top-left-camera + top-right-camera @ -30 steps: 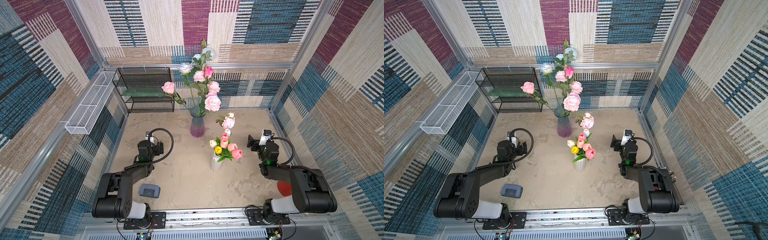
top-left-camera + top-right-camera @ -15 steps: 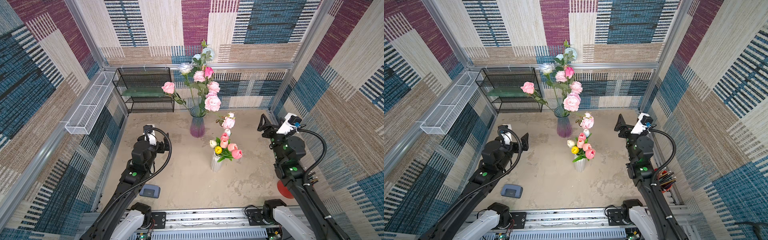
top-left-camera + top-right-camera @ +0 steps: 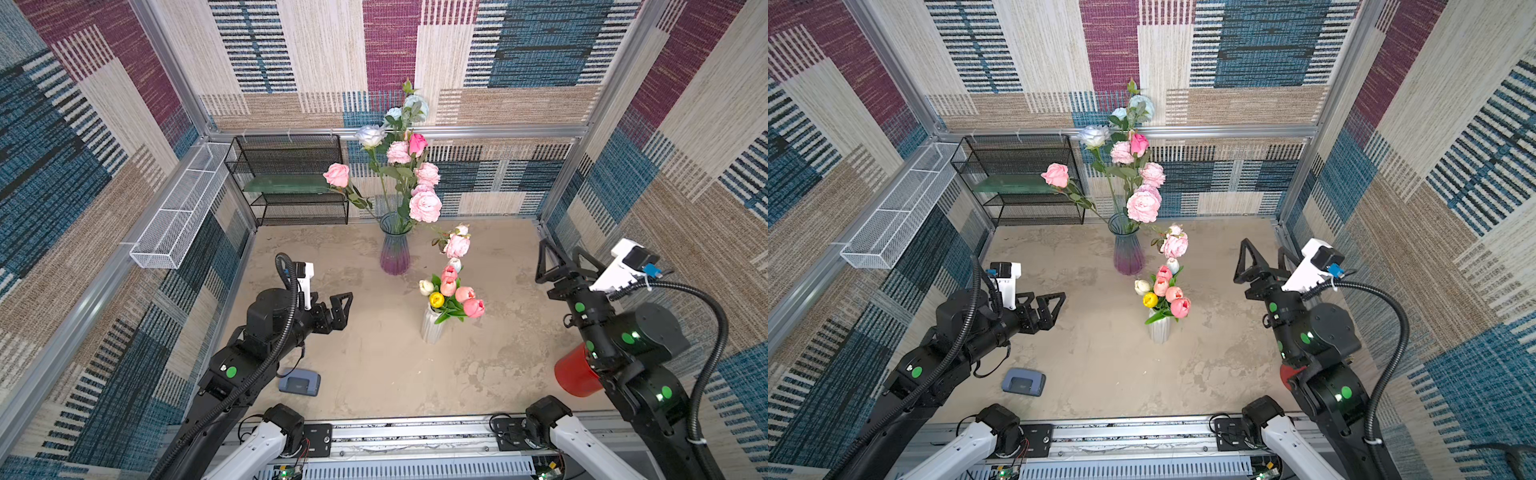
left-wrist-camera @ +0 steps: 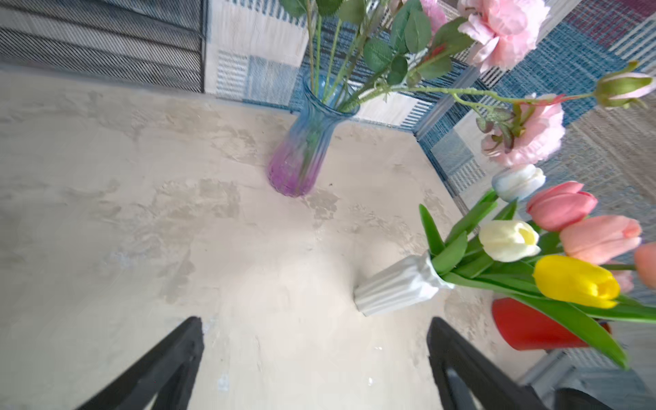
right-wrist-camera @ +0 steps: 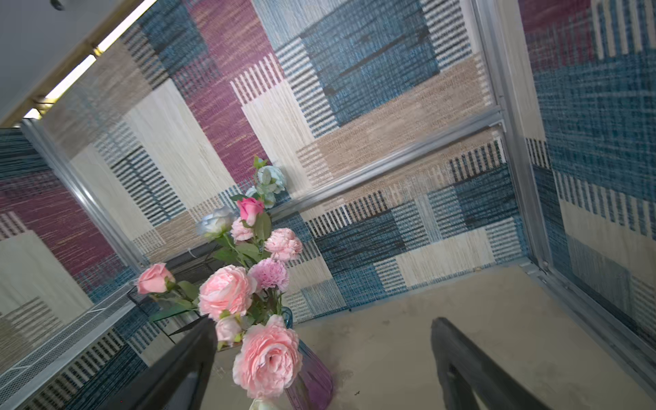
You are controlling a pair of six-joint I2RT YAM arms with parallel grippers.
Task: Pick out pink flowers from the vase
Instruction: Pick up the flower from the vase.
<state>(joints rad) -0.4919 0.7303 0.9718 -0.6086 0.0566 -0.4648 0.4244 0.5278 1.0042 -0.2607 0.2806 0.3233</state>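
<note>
Toward the back of the worktop (image 3: 374, 374) your glass vase (image 3: 395, 249) stands upright, and the pink flowers (image 3: 424, 206) sit in it among pale roses (image 3: 370, 135). One pink bloom (image 3: 457, 246) droops low past its right side. Just in front of the glass vase and a little to its right, a white ribbed vase (image 3: 431, 328) holds pink tulips (image 3: 464, 295) along with a yellow one and a white one.

Your left fingers (image 4: 451, 348) are spread wide with nothing between them. They hover well to the left of the glass vase, nearer your side. Your right fingers (image 5: 458, 351) are spread wide and empty too, raised well to its right. A black mesh shelf (image 3: 291, 178) stands behind the glass vase, to its left.
</note>
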